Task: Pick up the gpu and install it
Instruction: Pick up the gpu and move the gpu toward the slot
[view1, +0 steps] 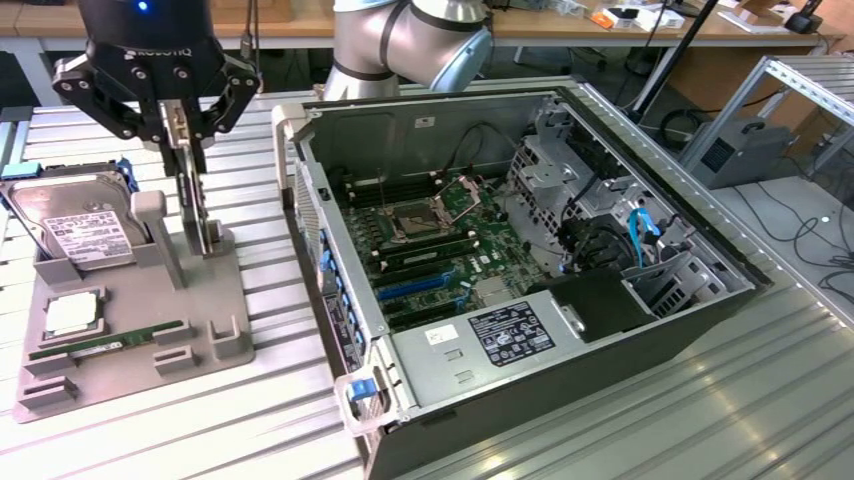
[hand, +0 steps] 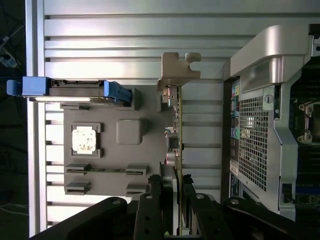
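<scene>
Ribbed metal table (view1: 694, 400) carries open case (view1: 414, 125); workbenches (view1: 287, 22) behind.

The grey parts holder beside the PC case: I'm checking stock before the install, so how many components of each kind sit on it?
On the grey holder:
hard drive: 1
CPU: 1
RAM stick: 1
gpu, standing on edge: 1
Total: 4
</scene>
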